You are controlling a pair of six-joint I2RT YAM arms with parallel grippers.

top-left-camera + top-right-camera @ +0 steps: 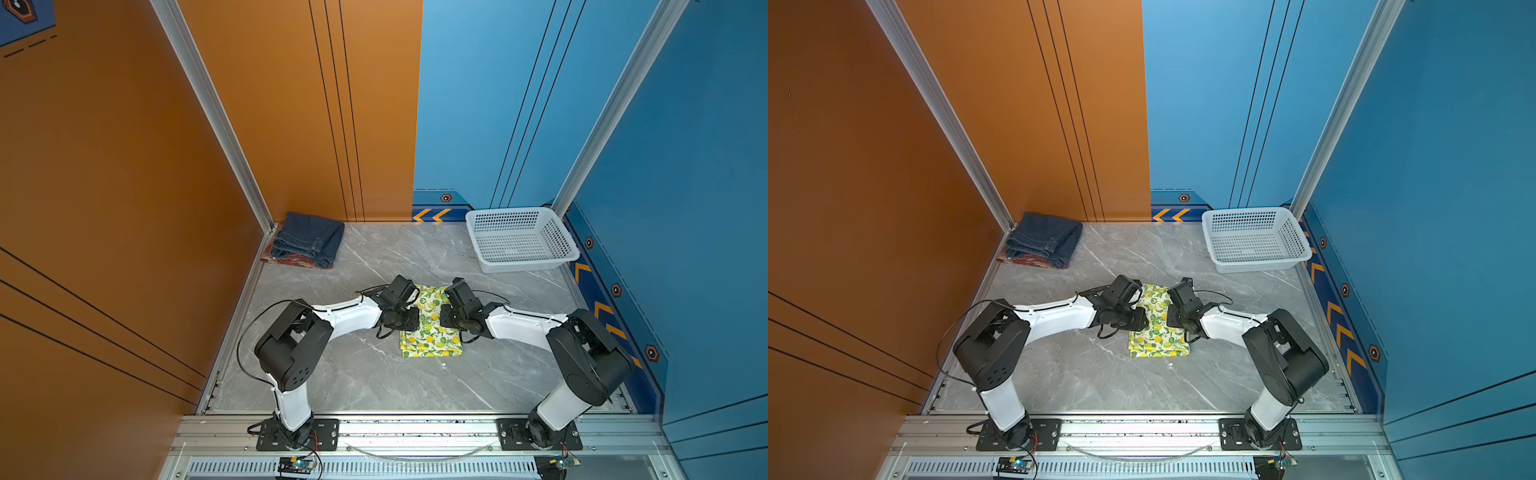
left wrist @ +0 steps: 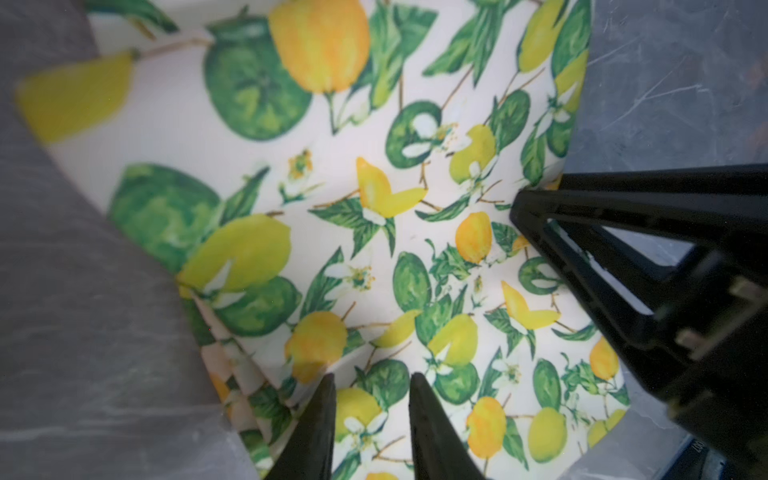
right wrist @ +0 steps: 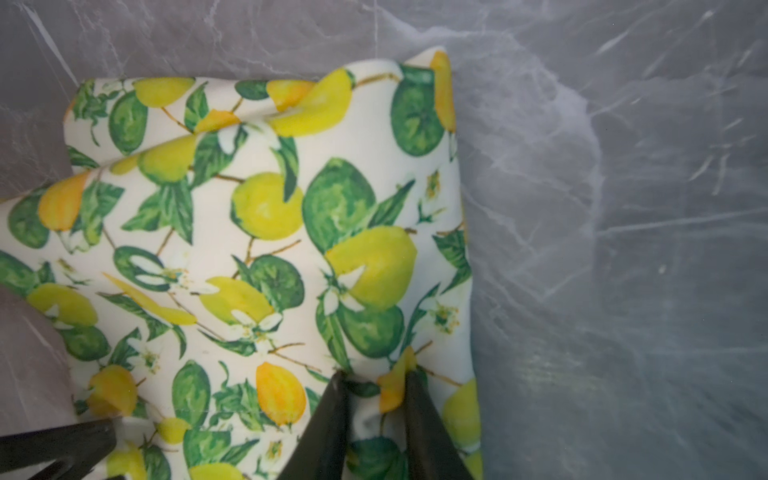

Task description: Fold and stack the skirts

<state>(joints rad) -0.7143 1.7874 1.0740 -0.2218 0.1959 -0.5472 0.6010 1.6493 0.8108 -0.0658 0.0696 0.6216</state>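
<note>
The white lemon-print skirt (image 1: 432, 337) (image 1: 1158, 338) lies folded mid-table. My left gripper (image 2: 372, 376) (image 1: 409, 294) hovers over the skirt's far left part, its jaws a little apart, and the cloth (image 2: 374, 208) lies flat under them, so it is open. My right gripper (image 3: 376, 374) (image 1: 451, 293) is at the far right edge, shut on a small raised pinch of the lemon skirt (image 3: 249, 249). The dark blue denim skirt (image 1: 309, 239) (image 1: 1044, 239) lies folded in the far left corner on top of the red plaid skirt (image 1: 291, 261) (image 1: 1027, 261), of which only an edge shows.
A white perforated basket (image 1: 557, 239) (image 1: 1291, 239) stands in the far right corner with nothing visible in it. Orange and blue walls close in the grey marble table (image 1: 374, 374) on three sides. Both arm bases sit on the front rail.
</note>
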